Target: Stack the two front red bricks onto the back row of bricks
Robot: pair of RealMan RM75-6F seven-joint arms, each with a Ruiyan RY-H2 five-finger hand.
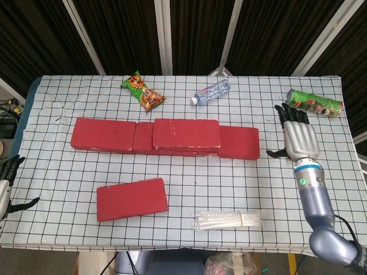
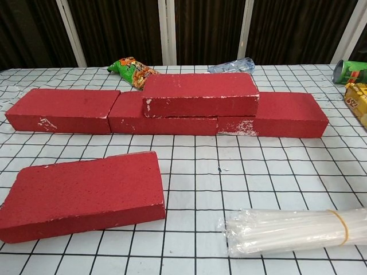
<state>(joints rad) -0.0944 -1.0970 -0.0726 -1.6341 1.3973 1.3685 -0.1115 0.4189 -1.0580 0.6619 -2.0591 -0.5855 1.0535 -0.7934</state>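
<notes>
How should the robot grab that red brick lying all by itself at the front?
Probably from above, across its short width near the middle. The front red brick lies flat, slightly turned, with bare tablecloth along both long edges, so fingers could come down on each side. A middle grip should keep it level. The left hand sits open at the table's left edge, on the side the brick lies toward.

Tabletop (image 1: 86, 172) covered in a white cloth with a black grid; cloth wrinkled near the back-left corner. Behind it, dark pleated curtains (image 1: 120, 34) crossed by white frame bars (image 1: 163, 34), some upright, some slanted. Chest view shows the same curtains and bars behind the far edge. Lighting even, soft shadows. Floor barely visible below the front edge.
</notes>
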